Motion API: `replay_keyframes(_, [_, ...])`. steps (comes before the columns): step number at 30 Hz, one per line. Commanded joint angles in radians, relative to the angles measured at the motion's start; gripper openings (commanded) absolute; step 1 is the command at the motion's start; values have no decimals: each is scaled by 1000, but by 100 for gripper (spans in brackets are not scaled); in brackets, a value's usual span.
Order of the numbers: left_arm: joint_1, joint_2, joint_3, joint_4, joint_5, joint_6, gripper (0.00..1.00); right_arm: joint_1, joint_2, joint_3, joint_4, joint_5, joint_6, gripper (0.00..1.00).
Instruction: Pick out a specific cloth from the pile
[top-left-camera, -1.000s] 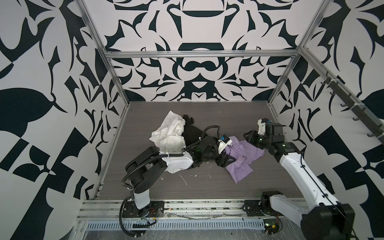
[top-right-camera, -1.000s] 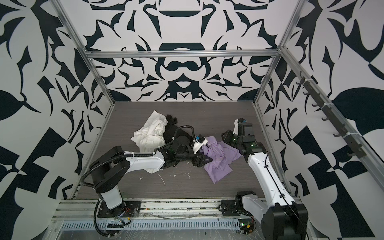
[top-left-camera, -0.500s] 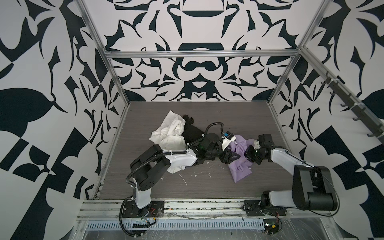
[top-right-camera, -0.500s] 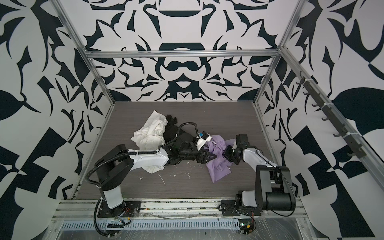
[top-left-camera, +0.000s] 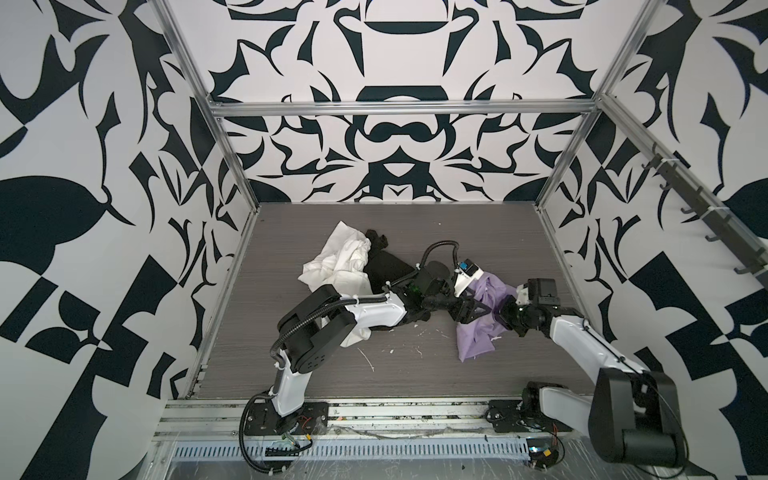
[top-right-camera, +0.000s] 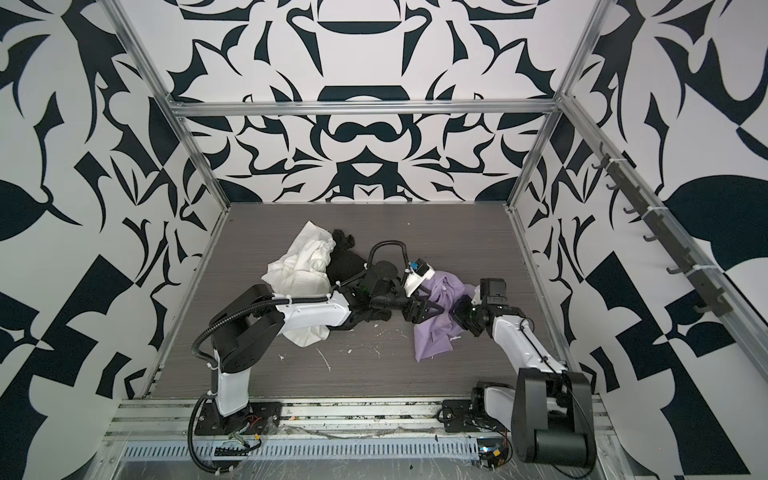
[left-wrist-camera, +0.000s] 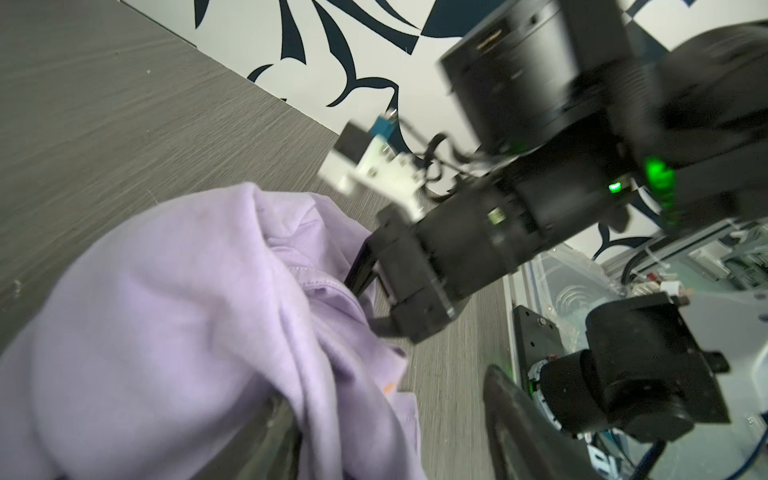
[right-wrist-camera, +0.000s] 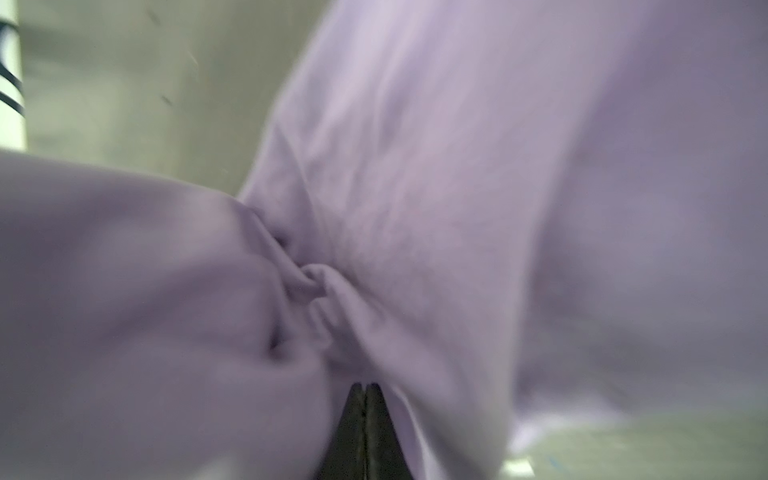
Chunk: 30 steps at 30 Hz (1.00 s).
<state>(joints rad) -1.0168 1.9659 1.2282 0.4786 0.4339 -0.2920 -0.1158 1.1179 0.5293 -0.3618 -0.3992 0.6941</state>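
The lavender cloth (top-left-camera: 478, 336) (top-right-camera: 432, 336) lies crumpled on the grey floor, right of the pile's white cloth (top-left-camera: 340, 266) and black cloth (top-left-camera: 386, 268). My left gripper (top-left-camera: 471, 311) (top-right-camera: 424, 309) reaches across the pile to the cloth's left side. In the left wrist view its jaws stand wide apart (left-wrist-camera: 382, 386), and the cloth (left-wrist-camera: 166, 311) drapes over one finger (left-wrist-camera: 274, 436). My right gripper (top-left-camera: 507, 311) (top-right-camera: 459, 309) (left-wrist-camera: 357, 291) is low at the cloth's right edge. Its fingers meet (right-wrist-camera: 365, 390) with the cloth (right-wrist-camera: 457, 166) puckered at their tips.
Patterned walls on a metal frame enclose the floor on three sides. A rail with hooks (top-left-camera: 706, 208) runs along the right wall. White scraps (top-left-camera: 390, 351) lie on the floor in front of the cloths. The arm bases stand on the front rail (top-left-camera: 374, 415).
My right arm came down from a raised pose at the right to the cloth's right edge, and its jaws closed there. My left gripper edged right and its jaws narrowed slightly.
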Motion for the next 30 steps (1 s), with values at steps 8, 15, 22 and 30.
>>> replay_keyframes(8, [-5, 63, 93, -73, 13, 19, 60, -31, -193, 136, -213, 50, -39, 10])
replay_keyframes(15, [-9, 160, 212, -166, 29, 18, 60, -33, -228, 181, -233, 47, -47, 9])
replay_keyframes(22, [-21, 289, 318, -262, 32, -9, 62, -35, -239, 174, -244, 34, -51, 10])
replay_keyframes(30, [-11, 399, 471, -484, 10, -23, 65, -36, -233, 187, -255, 33, -62, 10])
